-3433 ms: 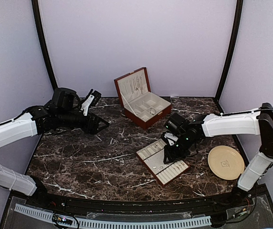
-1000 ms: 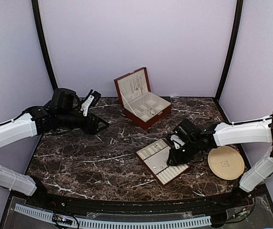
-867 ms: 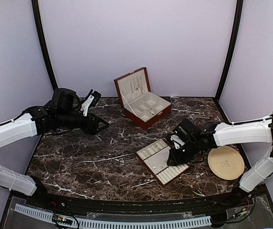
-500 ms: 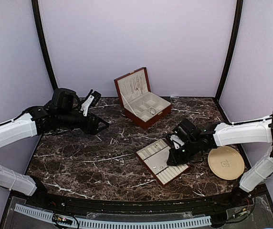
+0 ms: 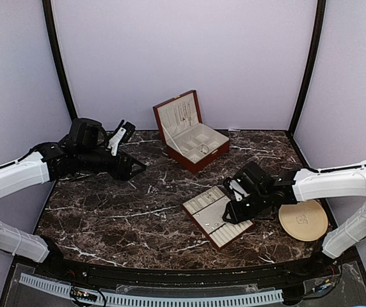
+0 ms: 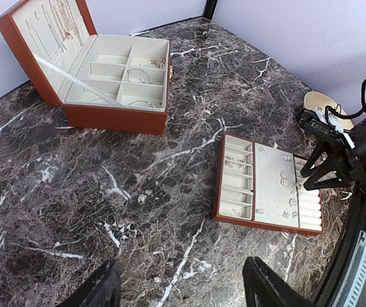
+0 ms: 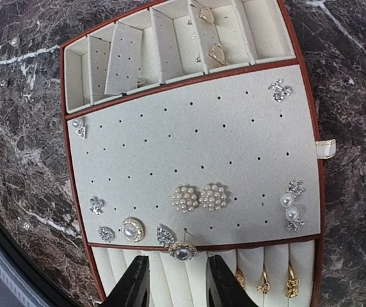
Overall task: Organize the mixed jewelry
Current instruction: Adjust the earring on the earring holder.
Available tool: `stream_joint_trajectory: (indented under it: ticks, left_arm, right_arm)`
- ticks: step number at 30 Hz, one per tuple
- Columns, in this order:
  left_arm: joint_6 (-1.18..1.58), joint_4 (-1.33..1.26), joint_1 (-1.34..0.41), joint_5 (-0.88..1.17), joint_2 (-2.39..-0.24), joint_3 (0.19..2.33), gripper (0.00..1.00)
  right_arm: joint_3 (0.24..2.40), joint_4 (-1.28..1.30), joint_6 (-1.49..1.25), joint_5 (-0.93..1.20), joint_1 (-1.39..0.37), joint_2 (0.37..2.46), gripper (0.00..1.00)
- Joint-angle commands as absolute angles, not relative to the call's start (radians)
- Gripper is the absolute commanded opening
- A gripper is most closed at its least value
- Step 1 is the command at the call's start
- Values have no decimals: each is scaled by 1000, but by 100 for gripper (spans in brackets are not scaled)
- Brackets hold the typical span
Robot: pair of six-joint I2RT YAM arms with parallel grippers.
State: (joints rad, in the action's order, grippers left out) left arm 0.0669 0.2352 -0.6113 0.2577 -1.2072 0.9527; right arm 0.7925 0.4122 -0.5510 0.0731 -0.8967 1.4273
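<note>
The mixed jewelry lies on a flat red-brown tray [image 7: 170, 128] with a cream pad: two pearl-cluster earrings [image 7: 199, 197], small silver studs [image 7: 96, 204] and gold rings [image 7: 263, 281] in the ring rolls. A round gold-rimmed pearl earring [image 7: 182, 251] rests on the strip between pad and rolls, its pin pointing to a hole. My right gripper [image 7: 178, 289] hovers just below it, open, touching nothing. From above, the right gripper [image 5: 229, 214] is over the tray's [image 5: 203, 206] near right part. My left gripper [image 5: 132, 167] hangs open and empty at the far left, seen again in its wrist view [image 6: 183, 300].
The red-brown wooden box [image 5: 189, 131] stands open at the back centre, with chains on its lid and pieces in its compartments. A round beige plate [image 5: 303, 217] sits right of the tray. Tiny loose specks [image 7: 26, 225] lie on the dark marble beside the tray.
My right gripper's jaws are about as open as before and the right arm has drawn slightly to the right over the tray. The left arm has not moved.
</note>
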Motion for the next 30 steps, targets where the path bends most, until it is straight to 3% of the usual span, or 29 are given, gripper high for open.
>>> stream_joint_trajectory:
  ticks: [1,22,30]
  left_arm:
    - [69,235,-608,267,-1176,937,68]
    - [69,234,-608,268,-1175,937,68]
    - [69,235,-607,269,-1174,937,67]
  right_arm:
    - [759,346,-537,24,-921,1404,33]
    - [744,296,-525,-20,-945,1461,31]
    - [750,293,-525,-17,-945,1476,25]
